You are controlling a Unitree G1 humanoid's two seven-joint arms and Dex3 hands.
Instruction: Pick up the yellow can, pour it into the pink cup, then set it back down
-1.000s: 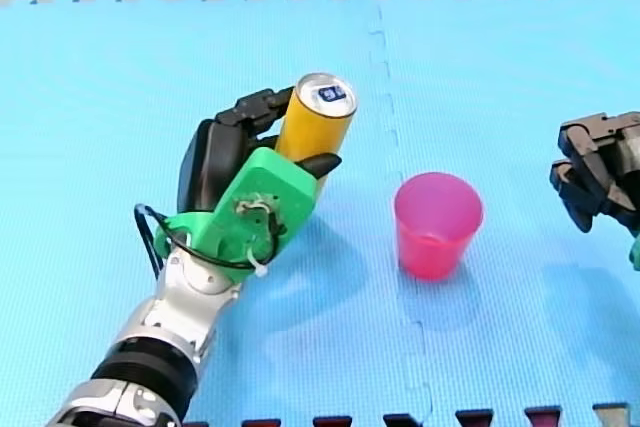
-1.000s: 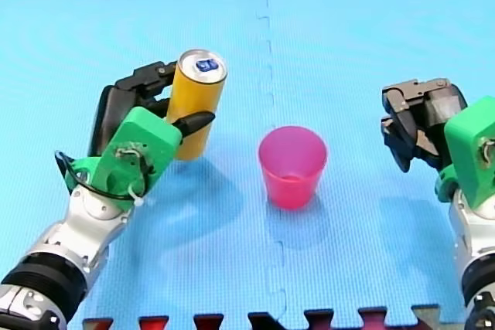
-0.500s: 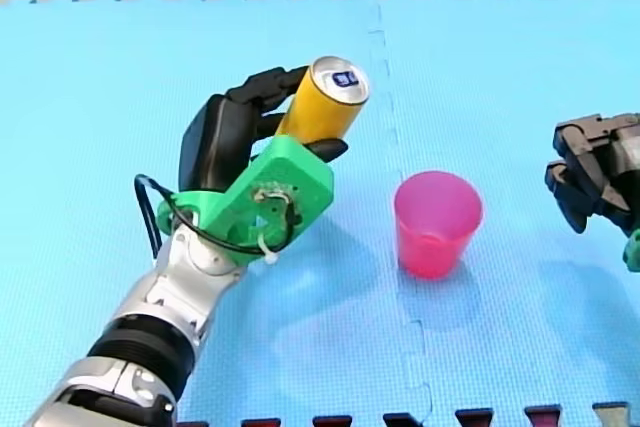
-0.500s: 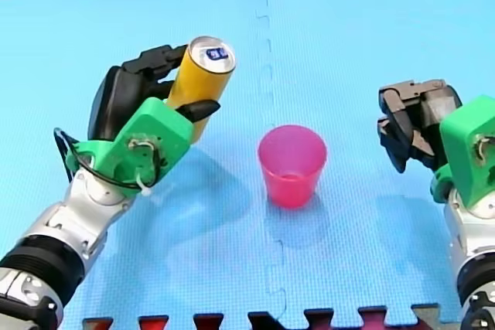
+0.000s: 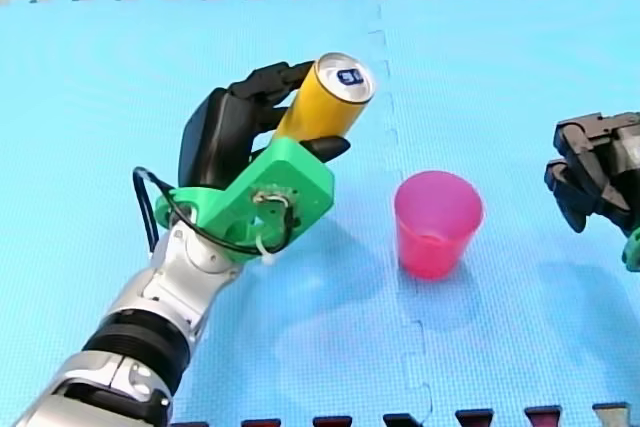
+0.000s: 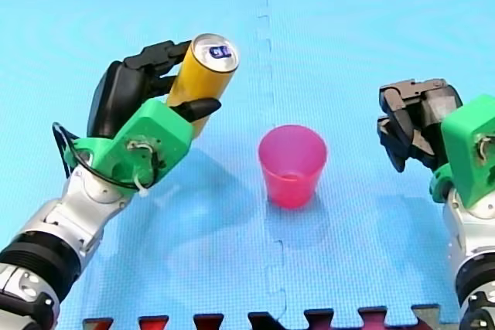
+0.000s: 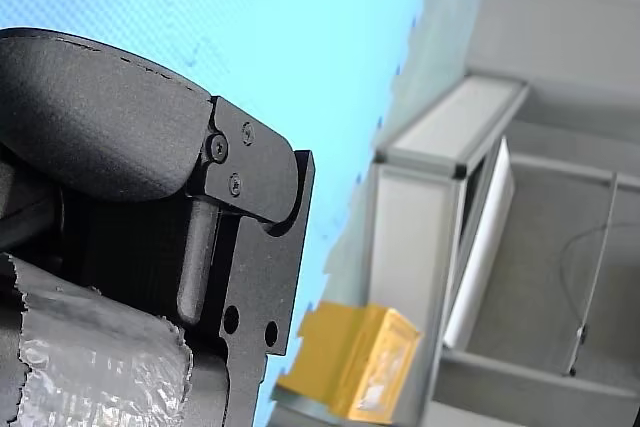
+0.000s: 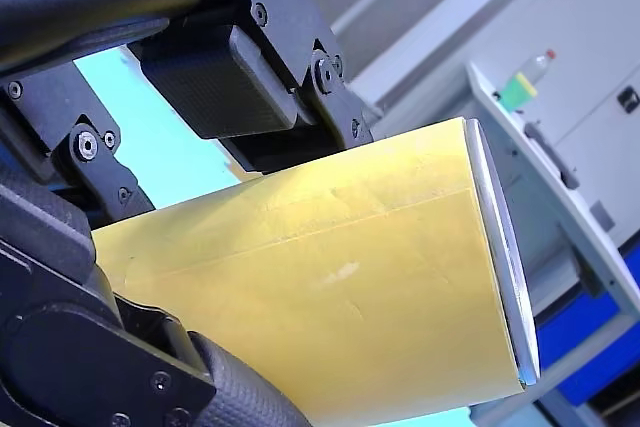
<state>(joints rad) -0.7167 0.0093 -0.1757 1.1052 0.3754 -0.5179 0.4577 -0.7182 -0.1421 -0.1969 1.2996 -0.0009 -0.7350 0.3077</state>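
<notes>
My left hand (image 6: 158, 86) is shut on the yellow can (image 6: 201, 75), holding it off the blue mat and tilted with its silver top toward the right. The second wrist view shows the same yellow can (image 8: 330, 287) close up between the black fingers (image 8: 250, 67). The pink cup (image 6: 291, 165) stands upright on the mat, to the right of the can and lower in the head views, apart from it. My right hand (image 6: 410, 121) is at the right edge of the mat, level with the cup, fingers open and holding nothing.
The blue foam mat (image 6: 325, 44) has a seam running down its middle, just left of the cup. The first wrist view shows a grey cabinet (image 7: 430, 207) and a yellow box (image 7: 350, 362) beyond the mat's edge.
My left hand has lifted the yellow can off the mat and tipped its top to the right, toward the cup. The cup and the right hand have stayed put.
</notes>
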